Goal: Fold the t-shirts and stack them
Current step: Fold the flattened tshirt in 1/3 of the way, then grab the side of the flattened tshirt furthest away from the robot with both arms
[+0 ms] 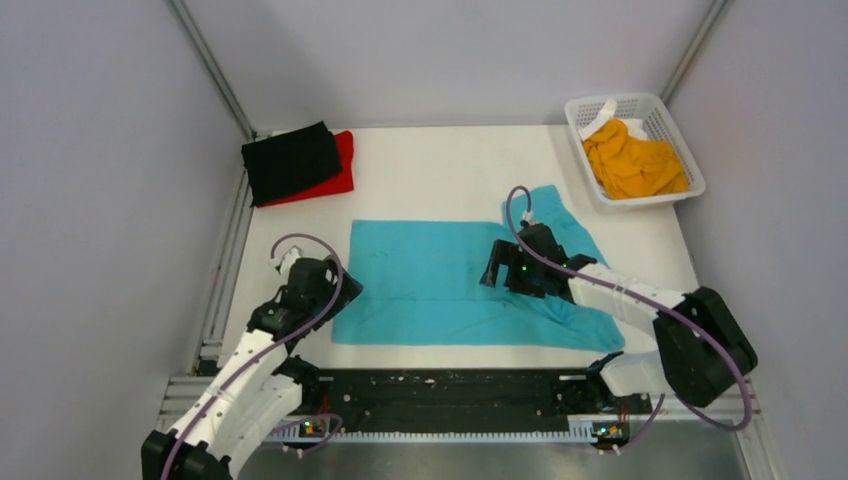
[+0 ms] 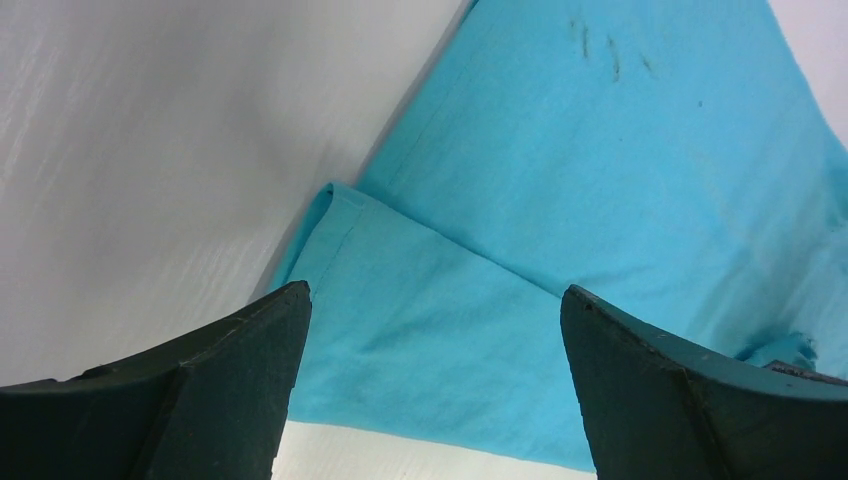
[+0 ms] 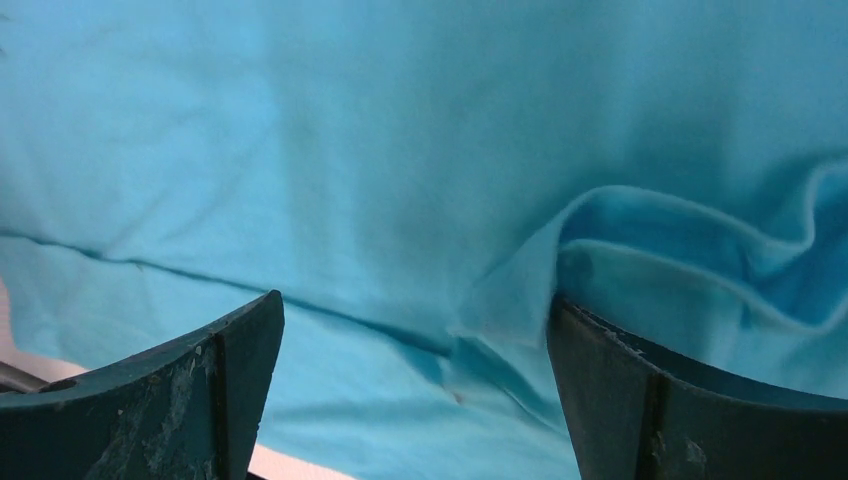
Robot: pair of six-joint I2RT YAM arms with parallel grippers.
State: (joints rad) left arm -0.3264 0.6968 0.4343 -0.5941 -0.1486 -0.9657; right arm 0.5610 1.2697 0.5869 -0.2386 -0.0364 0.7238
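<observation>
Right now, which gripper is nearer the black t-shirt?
Left. The left gripper is just nearward of the black t-shirt; the right gripper is farther right, over the turquoise t-shirt.

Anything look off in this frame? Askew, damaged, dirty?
Two things. The turquoise shirt is flat except its right end, bunched into raised folds beside the open right gripper. Short dark streaks mark the cloth in the left wrist view, like smudges or stains.
</observation>
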